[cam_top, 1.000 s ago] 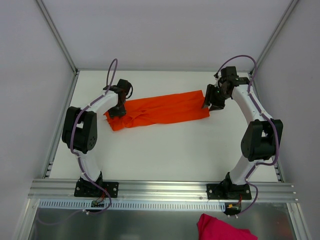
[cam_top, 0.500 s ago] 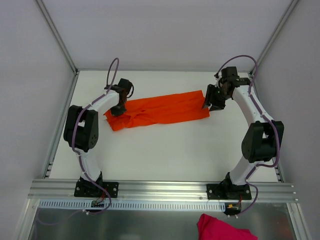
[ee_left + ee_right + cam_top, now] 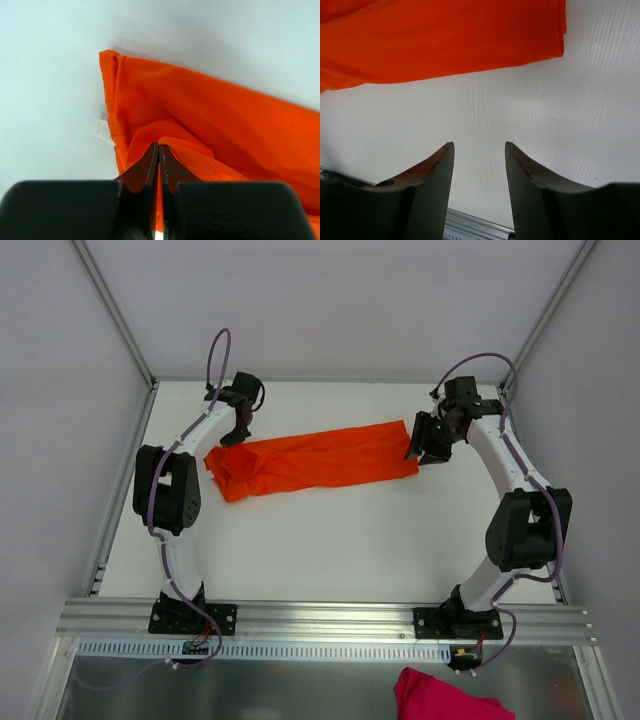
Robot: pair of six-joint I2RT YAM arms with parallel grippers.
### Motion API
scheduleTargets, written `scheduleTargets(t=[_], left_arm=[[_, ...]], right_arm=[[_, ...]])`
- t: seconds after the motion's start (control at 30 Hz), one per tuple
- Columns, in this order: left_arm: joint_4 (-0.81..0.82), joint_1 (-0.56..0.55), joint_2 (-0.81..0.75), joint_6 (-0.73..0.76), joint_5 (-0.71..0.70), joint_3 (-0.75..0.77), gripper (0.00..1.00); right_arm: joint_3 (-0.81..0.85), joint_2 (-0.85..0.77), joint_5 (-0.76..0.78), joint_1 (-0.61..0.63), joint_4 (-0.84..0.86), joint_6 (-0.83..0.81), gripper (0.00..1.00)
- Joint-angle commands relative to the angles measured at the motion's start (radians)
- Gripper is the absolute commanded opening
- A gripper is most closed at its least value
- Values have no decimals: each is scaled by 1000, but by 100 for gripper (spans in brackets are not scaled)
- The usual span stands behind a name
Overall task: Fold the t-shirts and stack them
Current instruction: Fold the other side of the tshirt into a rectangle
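Observation:
The orange t-shirt lies as a long folded strip across the far half of the white table. My left gripper is shut on a fold at the shirt's left end; in the left wrist view its fingers pinch orange cloth, with the small white neck label showing at the hem on the left. My right gripper hovers open at the strip's right end. In the right wrist view the gripper has only bare table between its fingers, and the shirt lies beyond the tips.
A pink cloth lies below the table's front rail, near the right arm's base. Grey walls enclose the table at the back and on both sides.
My left gripper shut on the shirt's left end and moved toward the far side, drawing that end up and back with it. The right gripper has hardly moved and stays open.

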Motion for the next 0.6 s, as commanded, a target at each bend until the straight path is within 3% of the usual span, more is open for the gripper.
scheduleTargets(t=[0.0,0.57], left_arm=[[-24,14,41,1,-49,75,0],[69,28,239,119,126,377,0]], right_arm=[[-10,-61,-35,6,14,-20,49],[-137,-149,-32,58,-13,-34,48]])
